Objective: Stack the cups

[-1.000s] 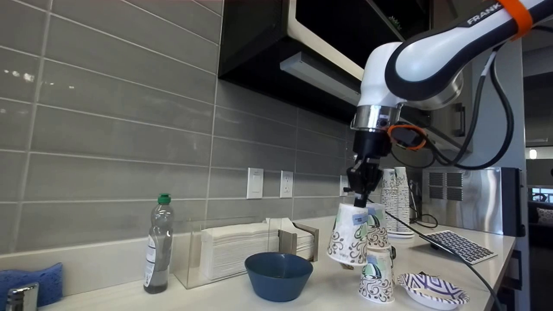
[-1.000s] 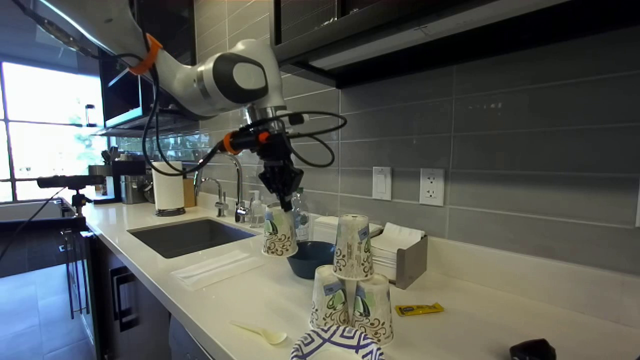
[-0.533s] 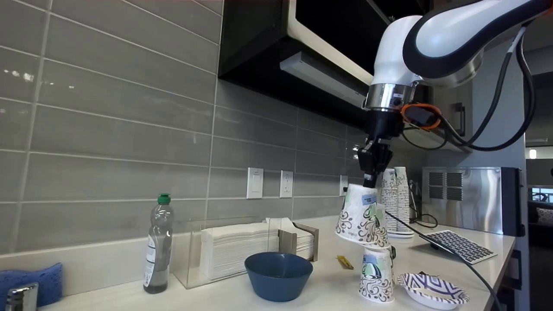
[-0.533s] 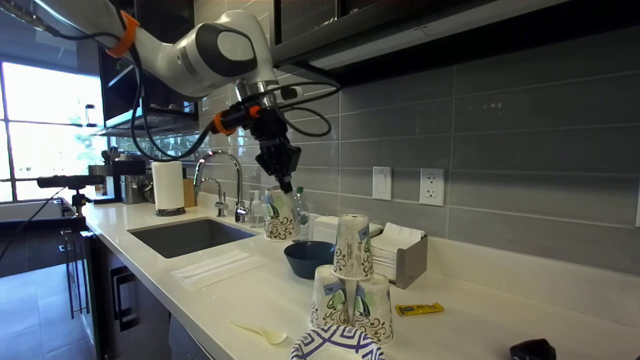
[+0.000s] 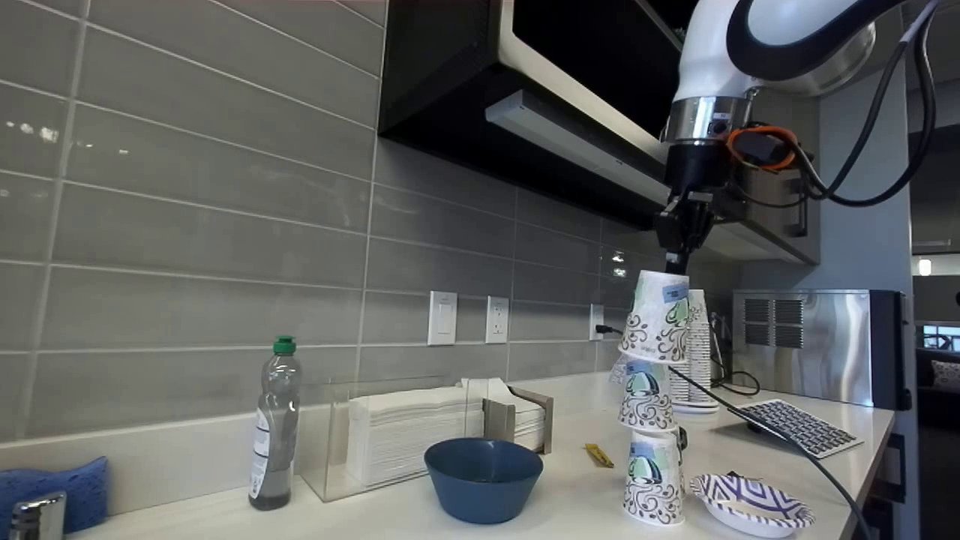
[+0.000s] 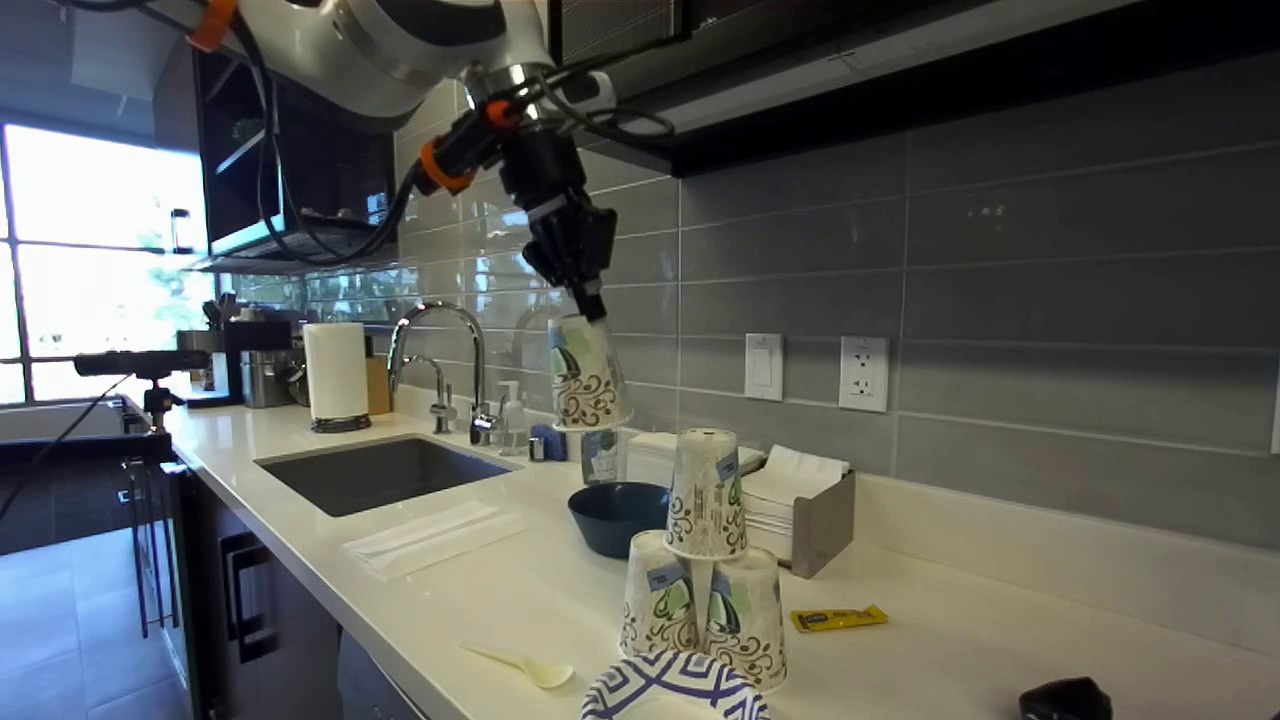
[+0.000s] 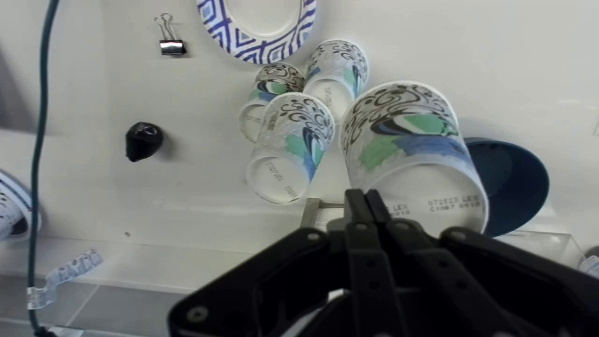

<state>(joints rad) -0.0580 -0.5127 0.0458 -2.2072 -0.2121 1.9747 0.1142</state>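
An upside-down patterned cup [image 6: 588, 380] hangs in the air, slightly tilted, pinched at the edge of its base by my gripper [image 6: 594, 312]. In the wrist view the fingertips of the gripper [image 7: 365, 194] are nearly together on the near wall of this held cup [image 7: 407, 131]. Lower down, three inverted cups form a small pyramid: an upper cup [image 6: 706, 495] rests across two lower cups, the one on the left [image 6: 658, 600] and the one on the right [image 6: 747, 620]. The held cup is higher than the pyramid and toward the sink side of it.
A dark blue bowl [image 6: 610, 522] stands beside the pyramid, with a patterned dish [image 5: 802, 517] on its opposite side. Napkins in a holder [image 6: 825, 525] line the wall near a soap bottle [image 5: 274, 435]. A spoon [image 6: 540, 668] and yellow packet [image 6: 838, 618] lie on the counter. Cabinets [image 5: 450, 82] overhang.
My gripper has lifted the held cup steadily upward, from about the pyramid's top-cup level to above it. The pyramid, bowl and dish have stayed still.
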